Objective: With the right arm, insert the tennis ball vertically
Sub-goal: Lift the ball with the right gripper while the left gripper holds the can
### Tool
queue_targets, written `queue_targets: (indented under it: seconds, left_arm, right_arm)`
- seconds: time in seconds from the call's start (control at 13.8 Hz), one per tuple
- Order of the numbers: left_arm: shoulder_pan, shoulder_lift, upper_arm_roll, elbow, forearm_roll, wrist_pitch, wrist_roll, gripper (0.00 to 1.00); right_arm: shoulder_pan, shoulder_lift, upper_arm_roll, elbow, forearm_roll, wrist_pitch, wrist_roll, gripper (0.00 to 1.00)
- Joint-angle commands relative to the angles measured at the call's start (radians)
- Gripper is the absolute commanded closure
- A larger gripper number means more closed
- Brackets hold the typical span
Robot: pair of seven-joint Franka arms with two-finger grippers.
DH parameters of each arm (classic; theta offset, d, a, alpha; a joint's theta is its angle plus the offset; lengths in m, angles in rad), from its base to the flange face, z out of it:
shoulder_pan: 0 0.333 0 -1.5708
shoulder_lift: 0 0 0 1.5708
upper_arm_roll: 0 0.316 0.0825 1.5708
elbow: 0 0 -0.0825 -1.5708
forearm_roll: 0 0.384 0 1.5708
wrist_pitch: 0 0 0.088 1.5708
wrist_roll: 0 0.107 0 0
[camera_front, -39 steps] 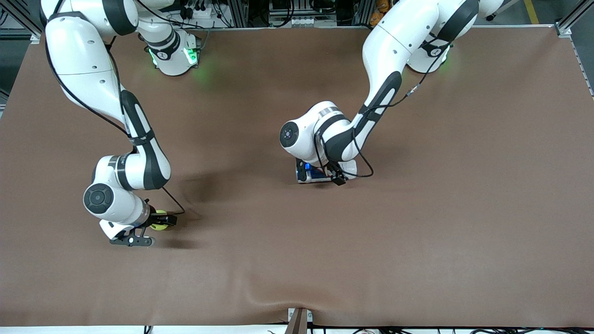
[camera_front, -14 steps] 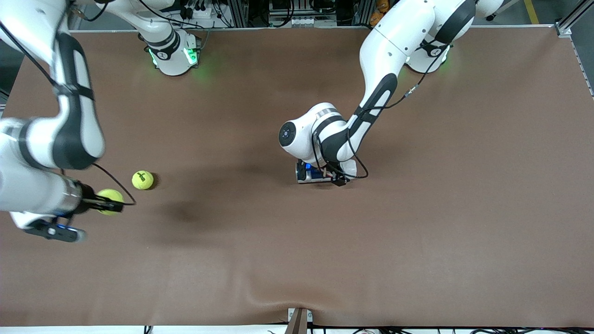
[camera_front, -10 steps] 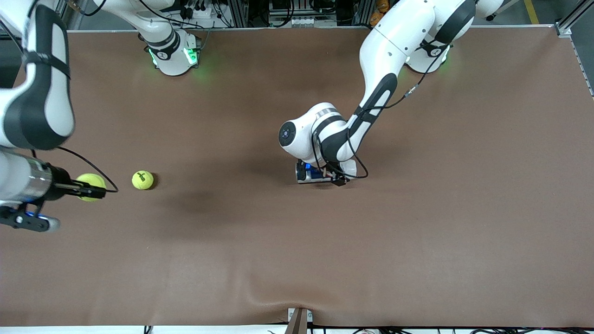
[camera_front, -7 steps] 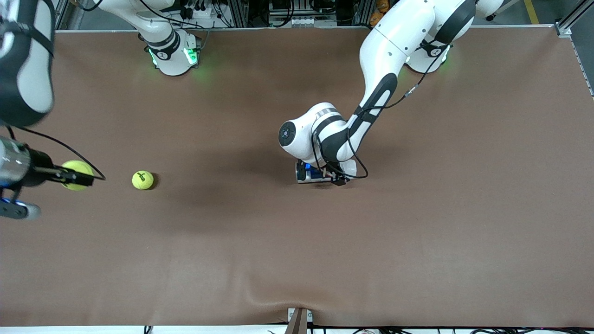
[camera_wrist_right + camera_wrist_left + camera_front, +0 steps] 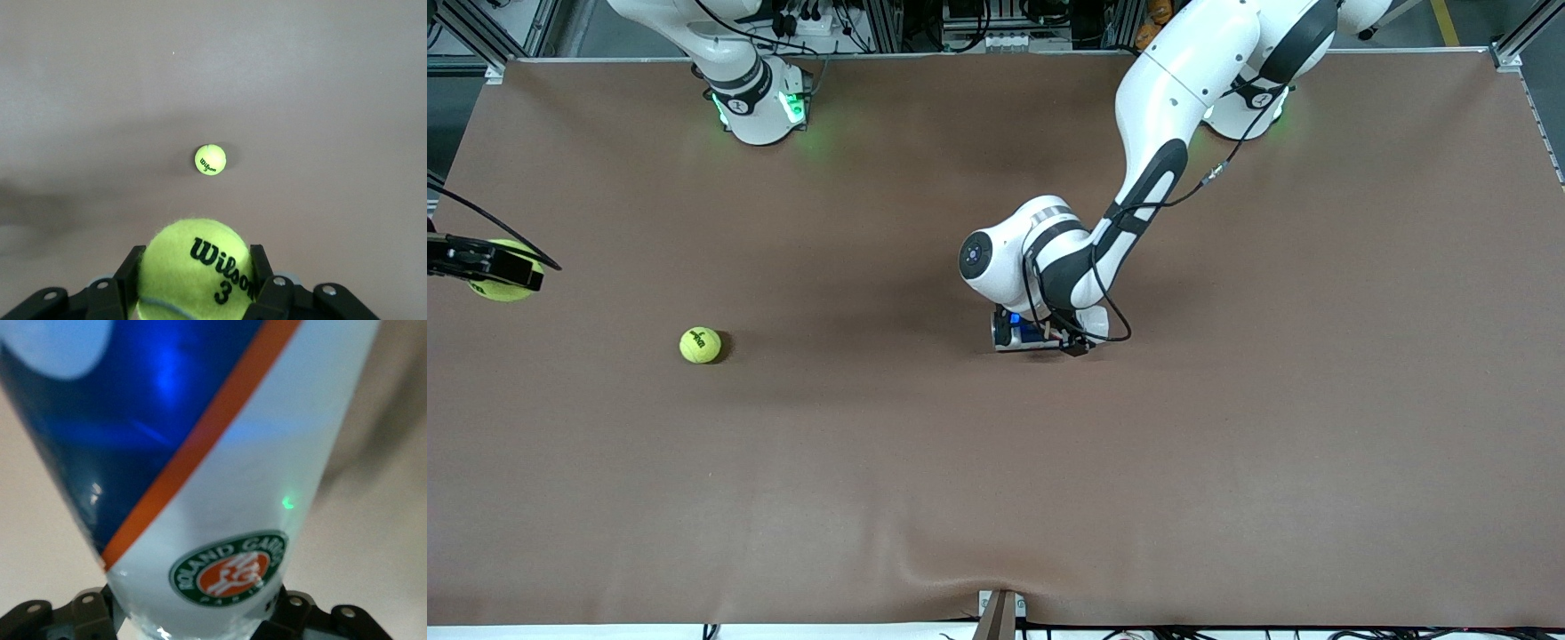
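Both jaws clamp: right gripper [image 5: 503, 271] on half-hidden tennis ball [image 5: 197, 270], left gripper [image 5: 1040, 342] on can [image 5: 200, 453].

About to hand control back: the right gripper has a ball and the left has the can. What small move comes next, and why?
Probably carry the right gripper with its tennis ball toward the can that the left gripper grips mid-table. The held ball is at the right arm's table end, away from the can; a second ball lies loose.

The front view looks down from high across the surface [image 5: 1227, 462] toward both bases. The left wrist view sits pressed close against a can [image 5: 200, 487]. The right wrist view looks down from well above, sharing the loose ball [image 5: 210, 160] [image 5: 700, 345] with the front view.
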Motion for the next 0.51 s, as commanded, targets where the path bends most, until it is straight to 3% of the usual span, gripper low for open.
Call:
queue_targets:
  seconds: [0.0,0.43]
  left_arm:
    - [-0.012,-0.025,-0.002,0.009,-0.001,-0.007,-0.017,0.21]
    - [-0.009,-0.037,-0.067,0.049,-0.001,0.1,-0.142,0.21]
  right_arm:
    - [-0.007,0.002,0.016,-0.019,-0.006,0.026,-0.008,1.0]
    - [-0.013,0.002,0.016,-0.02,0.0,0.024,-0.008,1.0]
